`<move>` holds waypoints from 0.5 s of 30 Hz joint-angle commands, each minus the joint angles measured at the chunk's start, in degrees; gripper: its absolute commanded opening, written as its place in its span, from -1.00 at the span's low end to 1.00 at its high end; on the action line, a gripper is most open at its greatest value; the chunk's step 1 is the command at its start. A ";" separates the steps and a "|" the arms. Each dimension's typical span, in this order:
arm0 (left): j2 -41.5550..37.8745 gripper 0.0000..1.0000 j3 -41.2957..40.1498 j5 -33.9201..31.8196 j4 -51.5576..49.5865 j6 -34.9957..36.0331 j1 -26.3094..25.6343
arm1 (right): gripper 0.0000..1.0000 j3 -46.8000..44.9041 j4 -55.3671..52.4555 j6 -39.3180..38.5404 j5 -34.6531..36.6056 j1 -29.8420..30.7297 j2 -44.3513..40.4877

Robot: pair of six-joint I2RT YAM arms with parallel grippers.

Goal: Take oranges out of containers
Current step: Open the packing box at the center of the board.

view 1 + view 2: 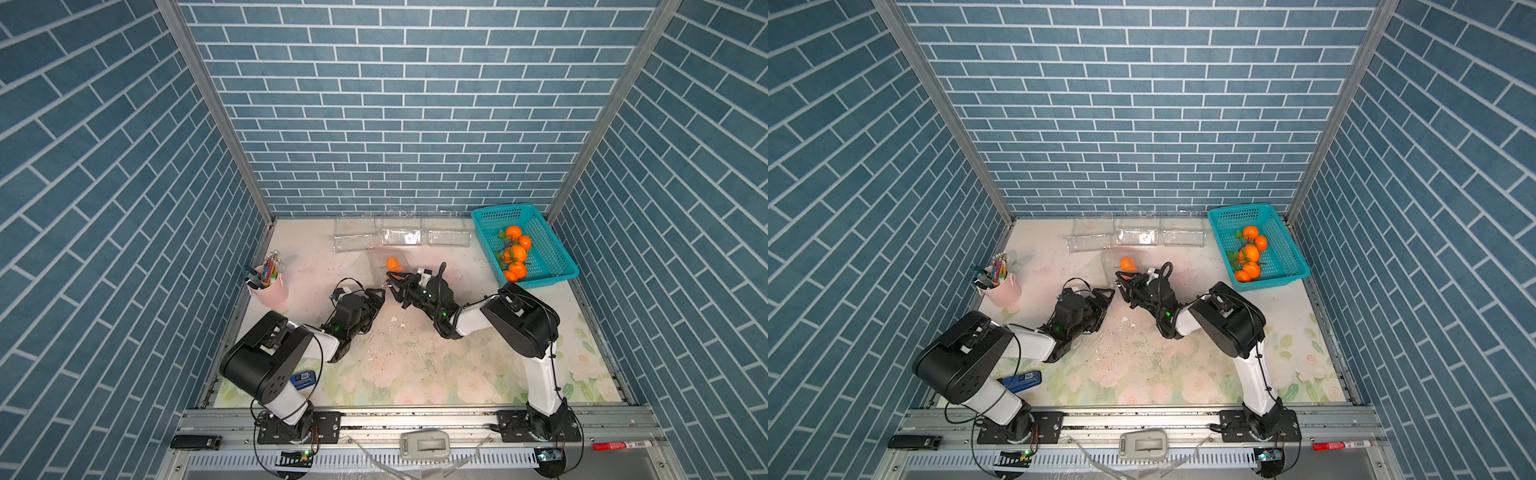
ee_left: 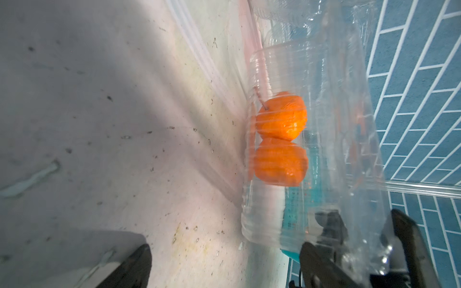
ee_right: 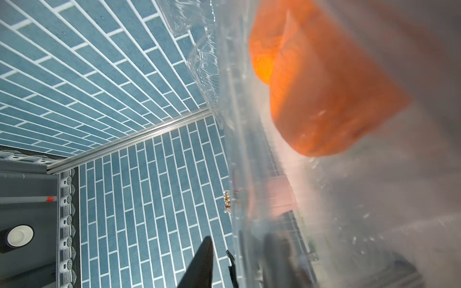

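Left wrist view: final oranges (image 2: pixel 280 117) sit in the container (image 2: pixel 262 224); your left gripper (image 2: pixel 224 251) holds jaws spread, right gripper (image 3: pixel 239 244) jaws straddle its wall, grip unclear; next, lift them out.

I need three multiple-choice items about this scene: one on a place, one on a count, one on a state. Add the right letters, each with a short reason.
1. Where on the table does the teal basket stand?
A) front left corner
B) back right corner
C) between the arms

2. How many oranges lie in the container standing apart from the others?
A) none
B) five
C) two

3. The three containers along the back wall are:
A) empty
B) full of oranges
C) stacked

1 B: it sits at the back right.
2 C: the left wrist view shows two inside.
3 A: nothing orange shows in them.
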 commanded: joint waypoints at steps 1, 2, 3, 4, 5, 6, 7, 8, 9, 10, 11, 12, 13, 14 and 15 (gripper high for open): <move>2.59 0.88 -1.72 1.86 -4.75 -0.74 -1.06 | -0.37 -1.19 4.27 3.20 -0.17 1.97 -0.18; 2.28 0.88 -2.08 1.77 -4.75 -0.75 -1.05 | -0.39 -1.91 4.27 2.94 0.08 1.87 -0.53; 1.64 0.88 -2.25 1.53 -4.91 -0.76 -1.01 | -0.39 -2.52 4.27 2.67 -0.22 1.66 -0.82; 0.80 0.88 -2.78 1.17 -5.30 -0.75 -0.93 | -0.40 -2.77 4.26 2.33 -1.02 1.38 -1.00; -0.20 0.88 -3.15 0.78 -5.85 -0.69 -0.87 | -0.41 -2.91 3.95 2.06 -2.05 1.10 -1.16; -1.68 0.88 -3.37 0.42 -7.02 -0.32 -0.57 | -0.41 -3.01 3.50 1.61 -3.30 0.80 -1.33; -3.33 0.88 -3.49 0.08 -8.64 0.06 -0.28 | -0.41 -3.24 2.95 0.95 -4.40 0.51 -1.65; -5.04 0.88 -3.56 -0.29 -10.37 0.61 -0.07 | -0.42 -3.41 2.34 0.29 -5.38 0.32 -1.94; -7.03 0.89 -3.40 -0.78 -12.67 1.20 0.26 | -0.42 -3.82 1.26 -0.66 -6.63 -0.03 -2.22; -8.98 0.89 -3.30 -1.28 -15.36 1.84 0.56 | -0.43 -4.13 0.30 -1.83 -7.90 -0.33 -2.60; -10.87 0.90 -3.22 -1.79 -17.58 2.12 0.79 | -0.45 -4.46 -0.56 -2.94 -9.18 -0.73 -2.95; -12.77 0.91 -3.20 -2.29 -19.58 2.58 1.09 | -0.46 -4.94 -1.51 -4.02 -10.30 -1.21 -3.32; -14.40 0.91 -3.35 -2.46 -21.07 2.97 1.52 | -0.47 -5.69 -2.31 -5.16 -11.06 -1.59 -3.82; -15.68 0.91 -3.51 -2.58 -21.96 3.14 1.94 | -0.48 -6.32 -2.95 -6.14 -11.66 -1.98 -4.19; -17.01 0.91 -3.86 -2.63 -22.92 3.31 2.30 | -0.49 -6.89 -3.79 -7.16 -12.57 -2.50 -4.72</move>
